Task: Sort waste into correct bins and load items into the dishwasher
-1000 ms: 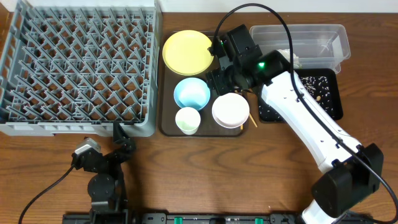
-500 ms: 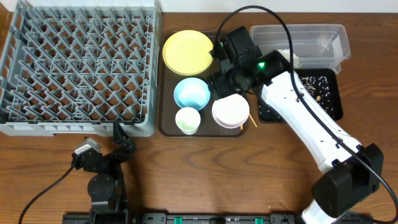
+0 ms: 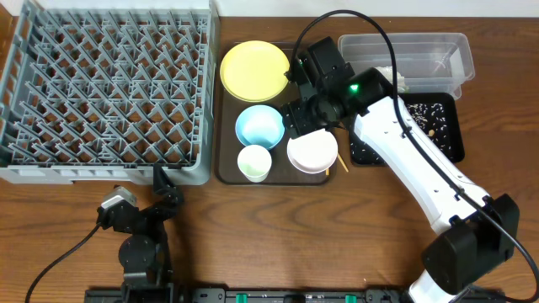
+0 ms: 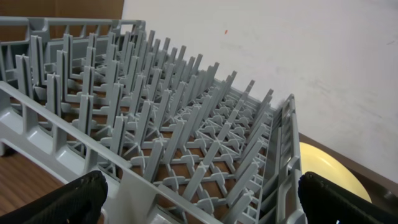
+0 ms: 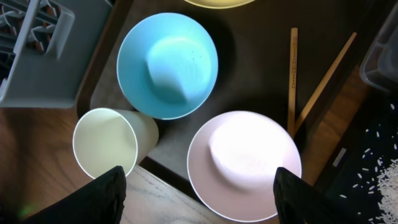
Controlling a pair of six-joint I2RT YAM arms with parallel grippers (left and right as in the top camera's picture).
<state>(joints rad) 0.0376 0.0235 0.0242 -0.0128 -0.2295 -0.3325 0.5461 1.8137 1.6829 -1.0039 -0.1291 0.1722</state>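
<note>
Hovering over the brown tray (image 5: 249, 62), the right gripper (image 5: 202, 193) stands wide and empty above the white bowl (image 5: 244, 165), likely lining up a rim grasp; left of the tray, the left gripper (image 4: 199, 199) gapes empty beside the dish rack (image 4: 155, 124)

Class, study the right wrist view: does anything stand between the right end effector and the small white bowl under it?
Nothing visible does. The right end effector hangs open above the small white bowl. The chopsticks lie beside the bowl, and the white cup stands off to its other side; neither covers it.
</note>
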